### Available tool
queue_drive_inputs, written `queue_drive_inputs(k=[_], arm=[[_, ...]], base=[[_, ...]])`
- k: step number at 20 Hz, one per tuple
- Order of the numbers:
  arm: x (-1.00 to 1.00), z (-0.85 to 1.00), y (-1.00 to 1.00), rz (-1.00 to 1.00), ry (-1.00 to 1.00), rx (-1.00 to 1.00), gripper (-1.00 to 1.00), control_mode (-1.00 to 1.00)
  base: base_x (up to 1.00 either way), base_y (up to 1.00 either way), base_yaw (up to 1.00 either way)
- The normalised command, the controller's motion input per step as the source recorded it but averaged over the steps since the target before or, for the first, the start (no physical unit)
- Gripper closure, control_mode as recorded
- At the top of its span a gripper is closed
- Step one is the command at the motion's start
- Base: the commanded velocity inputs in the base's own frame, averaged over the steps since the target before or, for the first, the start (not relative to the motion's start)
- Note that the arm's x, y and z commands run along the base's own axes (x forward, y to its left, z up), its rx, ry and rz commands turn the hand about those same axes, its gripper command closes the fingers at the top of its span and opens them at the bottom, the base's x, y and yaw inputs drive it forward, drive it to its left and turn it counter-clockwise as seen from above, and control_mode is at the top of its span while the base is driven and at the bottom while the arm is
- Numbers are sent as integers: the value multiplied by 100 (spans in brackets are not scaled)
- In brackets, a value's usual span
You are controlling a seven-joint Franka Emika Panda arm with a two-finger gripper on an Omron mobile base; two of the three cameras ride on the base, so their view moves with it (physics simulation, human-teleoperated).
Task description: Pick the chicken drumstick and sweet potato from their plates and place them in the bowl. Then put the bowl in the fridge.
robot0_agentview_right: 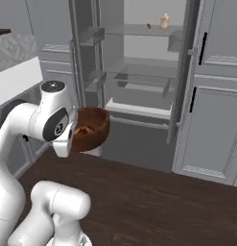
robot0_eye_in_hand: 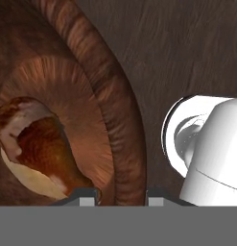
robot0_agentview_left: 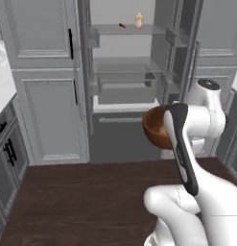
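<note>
My gripper (robot0_eye_in_hand: 122,197) is shut on the rim of the reddish-brown wooden bowl (robot0_agentview_left: 155,128) (robot0_agentview_right: 95,126), one finger inside the wall (robot0_eye_in_hand: 115,120) and one outside. I hold the bowl in the air in front of the open fridge (robot0_agentview_left: 124,72) (robot0_agentview_right: 139,77), below its lowest glass shelf. In the bowl lies the chicken drumstick (robot0_eye_in_hand: 45,146), and the pale tan sweet potato (robot0_eye_in_hand: 26,181) peeks out from under it. The plates are out of view.
The fridge's top shelf carries a small jar (robot0_agentview_left: 138,20) and a small reddish item (robot0_agentview_left: 122,25). A clear drawer (robot0_agentview_left: 124,89) sits low inside. Both fridge doors stand open with bins (robot0_agentview_left: 93,38). Grey cabinets (robot0_agentview_left: 43,72) (robot0_agentview_right: 211,96) flank it, and a counter (robot0_agentview_right: 14,79) runs at the left.
</note>
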Motion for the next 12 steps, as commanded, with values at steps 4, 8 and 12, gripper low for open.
queue_drive_inputs(k=[4,8,12], arm=[[0,0,0,0,0,0,100,100],[0,0,0,0,0,0,100,100],[0,0,0,0,0,0,100,100]], base=[[100,-7,2],[100,0,-7],[100,-1,-9]])
